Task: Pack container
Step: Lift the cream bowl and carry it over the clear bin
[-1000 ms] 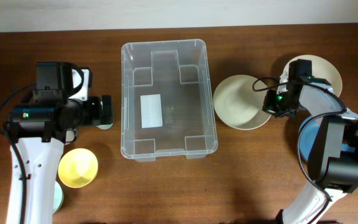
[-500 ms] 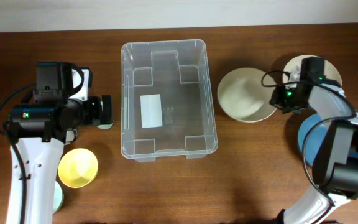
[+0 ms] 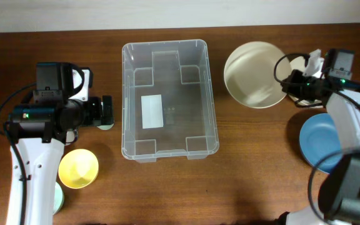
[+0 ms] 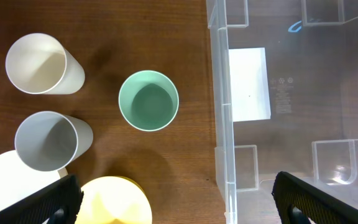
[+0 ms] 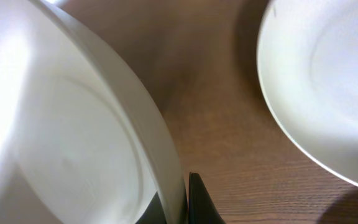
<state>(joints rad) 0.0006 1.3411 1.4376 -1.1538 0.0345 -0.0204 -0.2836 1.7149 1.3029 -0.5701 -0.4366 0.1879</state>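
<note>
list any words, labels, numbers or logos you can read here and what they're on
No text can be read in any view.
white label on the bottom of the clear bin: looks blank
tiny print on the bin bottom beside the label: too small to read
cream bowl: plain, nothing written on it

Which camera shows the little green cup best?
The left wrist view: the green cup appears whole, upright and empty, beside the container. Overhead, the left gripper hides nearly all of it. The right wrist view does not show it.
</note>
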